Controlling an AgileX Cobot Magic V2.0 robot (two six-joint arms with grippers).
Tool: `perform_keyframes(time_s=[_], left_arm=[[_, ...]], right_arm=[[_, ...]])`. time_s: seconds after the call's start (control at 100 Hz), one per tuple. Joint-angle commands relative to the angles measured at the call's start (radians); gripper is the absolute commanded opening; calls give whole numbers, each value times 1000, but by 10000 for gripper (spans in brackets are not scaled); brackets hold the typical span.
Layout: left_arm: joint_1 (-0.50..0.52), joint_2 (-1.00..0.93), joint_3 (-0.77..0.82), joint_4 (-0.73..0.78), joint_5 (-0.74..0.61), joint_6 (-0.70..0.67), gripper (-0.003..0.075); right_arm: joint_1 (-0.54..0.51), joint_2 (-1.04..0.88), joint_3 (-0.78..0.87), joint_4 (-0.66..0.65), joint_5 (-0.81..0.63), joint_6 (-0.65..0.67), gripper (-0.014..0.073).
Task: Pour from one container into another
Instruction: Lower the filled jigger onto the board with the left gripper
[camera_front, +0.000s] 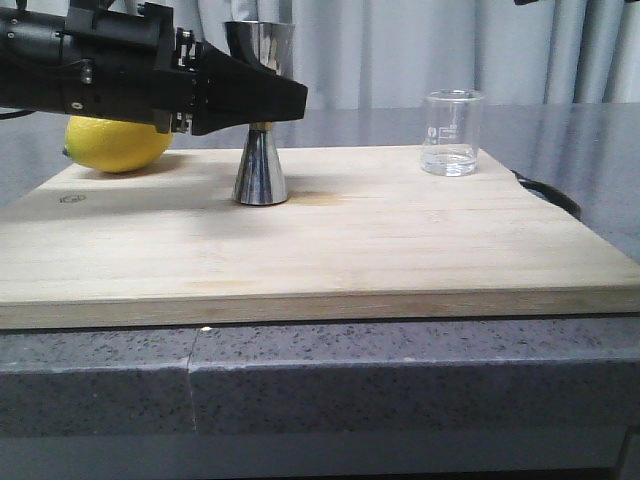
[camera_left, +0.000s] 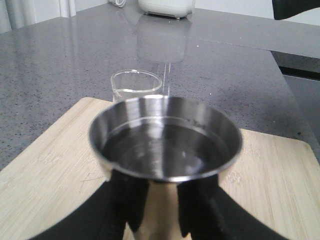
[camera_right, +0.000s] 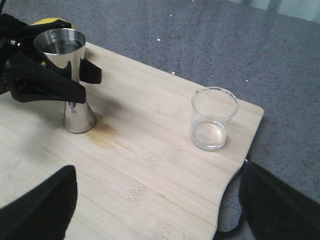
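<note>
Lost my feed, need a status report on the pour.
Left pincer shut on jigger, jigger upright on board, liquid inside. Right pincer open, clear of beaker. Beaker nearly empty. Nothing between them.

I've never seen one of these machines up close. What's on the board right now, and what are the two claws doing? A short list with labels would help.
Board: wooden cutting board on a grey speckled counter
Metal cup: jigger upright on the board, liquid in its top bowl
Glass: beaker upright near the board's far right corner, almost empty
Fruit: lemon at far left
Left claw: left gripper, fingers on either side of the jigger's waist
Right claw: right gripper open, above the board, holding nothing
</note>
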Motion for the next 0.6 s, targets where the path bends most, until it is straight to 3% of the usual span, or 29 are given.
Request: perform_keyframes(time_s=[0.0,0.39,0.59], left_arm=[[-10,-44,-18,-80,102,-3,218],[-10,-44,-18,-63,102,-3,285],[-10,-44,-18,-59,102,-3,442]], right_arm=[[-7,-15,-25,0,-71,-5,597],[-7,-15,-25,0,-71,-5,597],[-7,-15,-25,0,-71,-5,597]])
